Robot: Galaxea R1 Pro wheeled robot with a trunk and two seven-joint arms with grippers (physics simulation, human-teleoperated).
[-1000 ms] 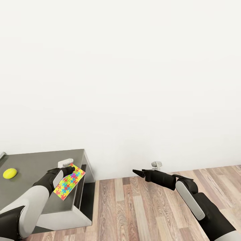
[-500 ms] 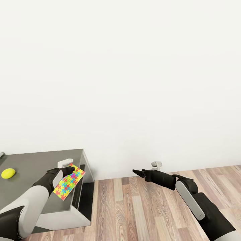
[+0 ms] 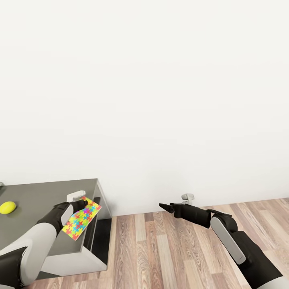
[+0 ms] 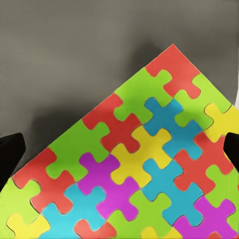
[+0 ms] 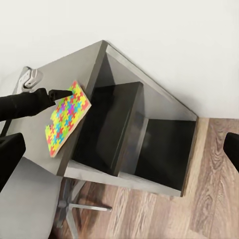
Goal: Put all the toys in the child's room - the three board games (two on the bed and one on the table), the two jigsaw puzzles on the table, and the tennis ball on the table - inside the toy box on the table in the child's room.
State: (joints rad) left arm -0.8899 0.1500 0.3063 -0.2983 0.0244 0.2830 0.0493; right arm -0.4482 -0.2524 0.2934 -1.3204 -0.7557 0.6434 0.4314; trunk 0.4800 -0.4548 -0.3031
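The left gripper pinches 1 jigsaw puzzle by its edge, tilted above the tabletop corner; the tennis ball lies far off. The thin sheet could slip. The right gripper hangs over the floor, fingers wide apart

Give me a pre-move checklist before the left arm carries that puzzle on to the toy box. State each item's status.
1. Left claw gripping the jigsaw puzzle: ok, its tip sits on the puzzle's edge in the head and right wrist views.
2. Puzzle lifted off the table: cannot tell; it appears tilted over the table's end, but the gap is unclear.
3. Toy box located: not ok, it is not found in these pictures.
4. Right claw out of the way: ok, it hangs over the wood floor, apart from the table, holding nothing.
5. Tennis ball accounted for: ok, on the table top, apart from the left arm.
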